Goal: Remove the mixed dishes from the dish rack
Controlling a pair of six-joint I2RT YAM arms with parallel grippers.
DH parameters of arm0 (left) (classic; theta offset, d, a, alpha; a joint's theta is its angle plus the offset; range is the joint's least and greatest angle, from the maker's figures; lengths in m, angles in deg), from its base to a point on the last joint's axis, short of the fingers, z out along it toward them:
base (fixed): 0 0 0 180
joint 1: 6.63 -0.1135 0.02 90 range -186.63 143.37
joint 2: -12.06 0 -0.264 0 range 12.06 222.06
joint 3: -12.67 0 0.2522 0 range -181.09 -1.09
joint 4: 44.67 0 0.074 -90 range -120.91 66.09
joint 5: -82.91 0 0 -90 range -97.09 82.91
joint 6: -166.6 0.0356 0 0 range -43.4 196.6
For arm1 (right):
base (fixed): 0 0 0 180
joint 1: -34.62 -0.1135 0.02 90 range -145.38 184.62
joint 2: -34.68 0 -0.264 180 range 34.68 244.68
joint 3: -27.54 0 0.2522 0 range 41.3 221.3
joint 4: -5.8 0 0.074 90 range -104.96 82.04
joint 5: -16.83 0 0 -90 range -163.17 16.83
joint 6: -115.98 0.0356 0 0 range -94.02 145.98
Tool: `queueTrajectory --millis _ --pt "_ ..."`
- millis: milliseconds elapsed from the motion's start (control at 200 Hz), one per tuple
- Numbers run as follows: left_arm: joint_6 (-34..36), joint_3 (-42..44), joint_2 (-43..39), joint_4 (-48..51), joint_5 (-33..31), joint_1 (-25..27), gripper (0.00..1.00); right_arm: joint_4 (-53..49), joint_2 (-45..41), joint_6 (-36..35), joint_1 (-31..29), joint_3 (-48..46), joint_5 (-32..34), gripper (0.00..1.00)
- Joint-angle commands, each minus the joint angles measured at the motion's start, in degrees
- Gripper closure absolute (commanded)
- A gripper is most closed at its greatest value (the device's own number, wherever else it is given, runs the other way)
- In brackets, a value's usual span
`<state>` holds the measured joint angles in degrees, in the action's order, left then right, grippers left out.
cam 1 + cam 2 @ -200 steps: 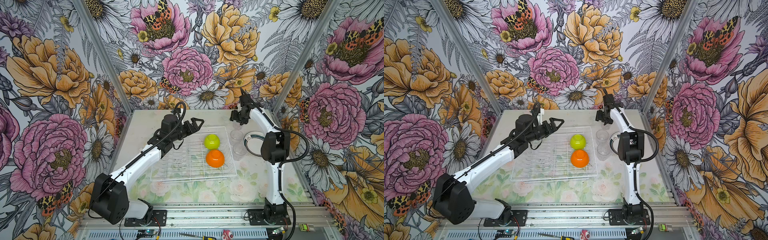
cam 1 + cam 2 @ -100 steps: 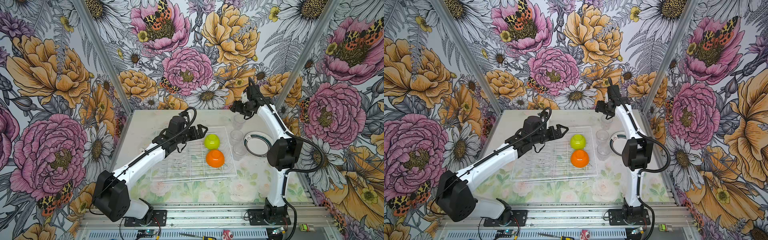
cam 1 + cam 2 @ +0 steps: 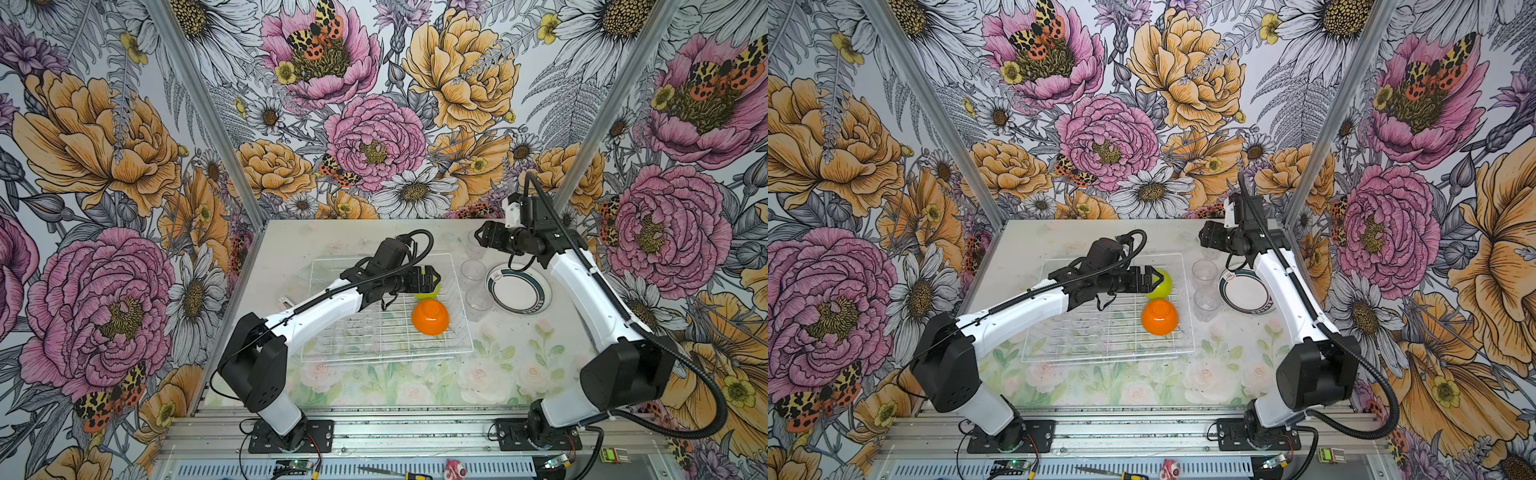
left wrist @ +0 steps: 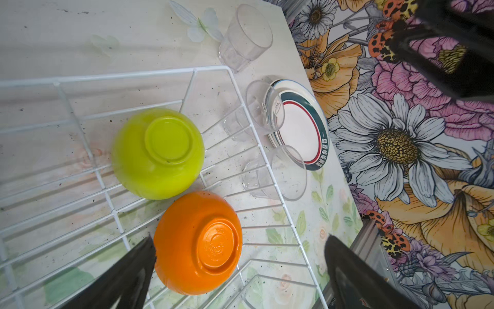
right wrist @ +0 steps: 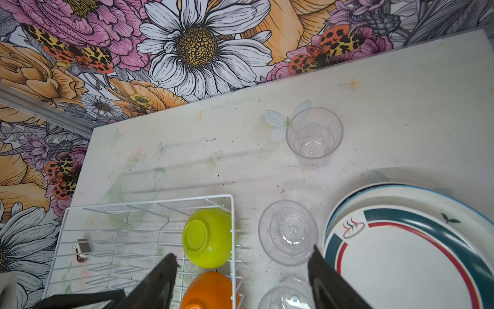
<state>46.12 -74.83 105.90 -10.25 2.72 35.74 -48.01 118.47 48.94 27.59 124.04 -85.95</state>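
Right now the left gripper (image 3: 430, 280) hangs wide open and empty over the upturned lime-green bowl (image 3: 426, 295), beside the orange bowl (image 3: 430, 317) at the dish rack's (image 3: 374, 332) far right corner, while the right gripper (image 3: 478, 237), spread and empty, hovers above the tumblers (image 3: 473, 271) and plates (image 3: 519, 289) by the tabletop's (image 3: 374, 241) far right edge.

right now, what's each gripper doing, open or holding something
Left gripper: open, holding nothing.
Right gripper: open, holding nothing.
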Motion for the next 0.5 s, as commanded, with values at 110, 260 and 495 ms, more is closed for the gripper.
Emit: queueTrajectory --millis 110,260,495 --pt "2.8 -1.4 3.3 3.6 -7.8 2.9 0.01 6.4 -11.7 -0.6 0.5 -12.4 -1.4 0.22" --pt "3.8 -1.3 5.0 3.8 -10.2 4.5 0.01 7.0 -16.9 -0.3 0.5 -19.1 -0.6 0.22" --pt "2.1 -1.4 7.6 5.5 -11.7 4.2 0.01 7.1 -21.3 1.3 0.6 -24.5 -1.0 0.22"
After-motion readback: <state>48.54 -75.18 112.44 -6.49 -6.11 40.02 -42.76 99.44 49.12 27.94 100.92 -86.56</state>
